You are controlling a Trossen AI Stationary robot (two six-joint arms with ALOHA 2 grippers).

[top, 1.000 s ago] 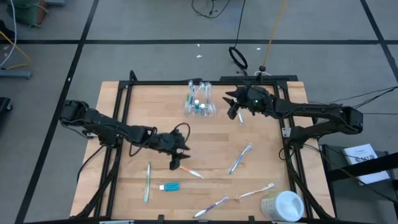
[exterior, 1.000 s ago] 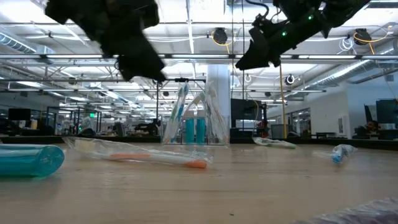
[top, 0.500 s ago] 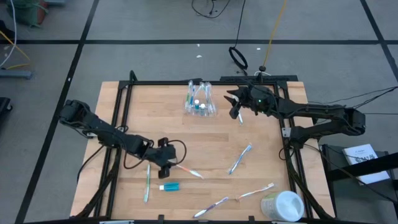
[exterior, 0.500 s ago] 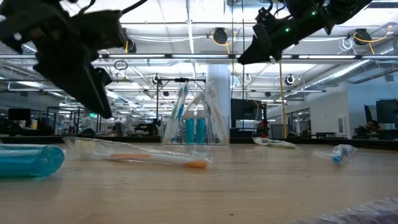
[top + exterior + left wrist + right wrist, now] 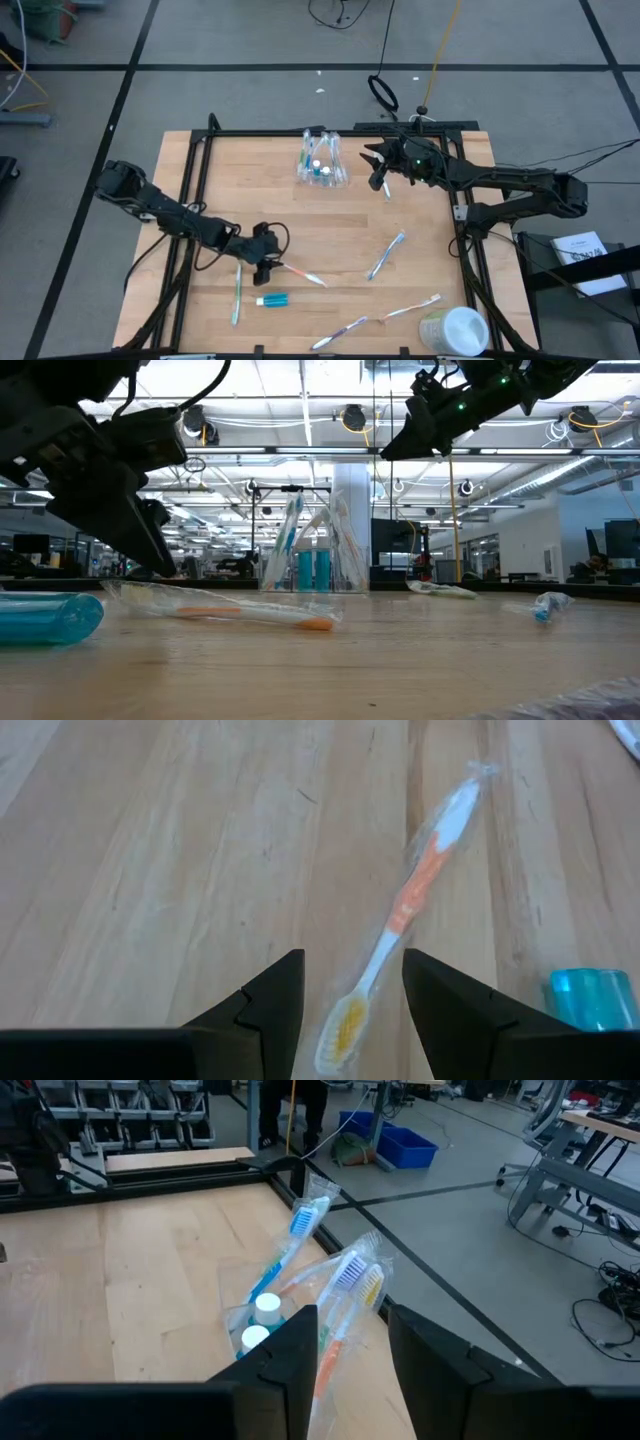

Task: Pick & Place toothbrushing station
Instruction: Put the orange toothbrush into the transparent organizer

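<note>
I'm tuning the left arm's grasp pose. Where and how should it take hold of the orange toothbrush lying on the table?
Grip the orange toothbrush across its thin handle near mid-length, coming straight down. It lies flat in a clear wrapper, so only its narrow sides offer purchase. The left gripper is open, already straddling the bristle end; moving along toward the orange middle would likely balance it better.

Two dark jointed arms, matte black throughout.
A green light glows on the right arm (image 5: pixel 470 180); a thin black cable loops by the left arm (image 5: pixel 170 210) wrist.

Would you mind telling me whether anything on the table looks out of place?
Yes: several wrapped toothbrushes and one small teal bottle lie scattered flat on the table, apart from the cup that holds the others upright.
</note>
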